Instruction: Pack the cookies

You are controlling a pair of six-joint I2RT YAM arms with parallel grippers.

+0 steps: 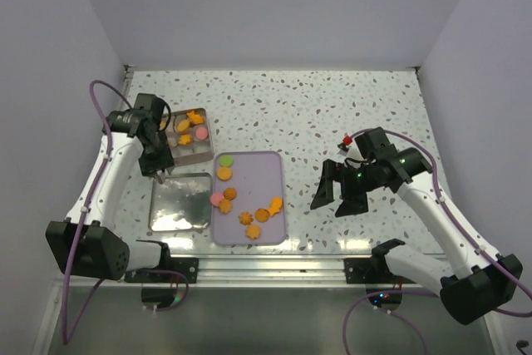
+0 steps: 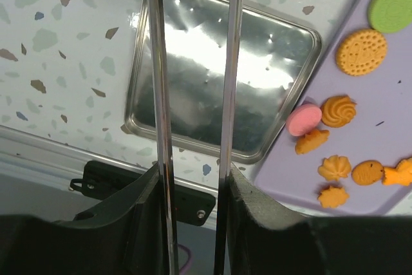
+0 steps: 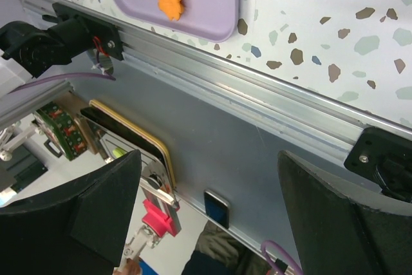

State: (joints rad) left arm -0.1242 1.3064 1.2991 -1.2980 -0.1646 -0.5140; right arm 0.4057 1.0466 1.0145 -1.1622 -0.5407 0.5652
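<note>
left gripper (image 1: 154,156) clamped on tongs (image 2: 159,94) | right gripper (image 1: 338,195) spread open

My overhead view looks down on the whole surface (image 1: 332,106) from high at the near side. Both wrist views sit close, sharing the purple tray's (image 2: 386,94) near edge.

Gleaming mirror-silver along the tongs (image 2: 160,94) between the left gripper's (image 2: 193,173) black fingers (image 2: 129,210), and on the lid (image 2: 277,62) beyond the fingertips. Showing lilac on the tray (image 2: 405,94) to that gripper's right, dotting it with cookies (image 2: 361,51) in orange, plus a pink one and a green one. Speckling the white table (image 2: 64,49) left of the gripper with grey, brown and blue flecks.
</note>
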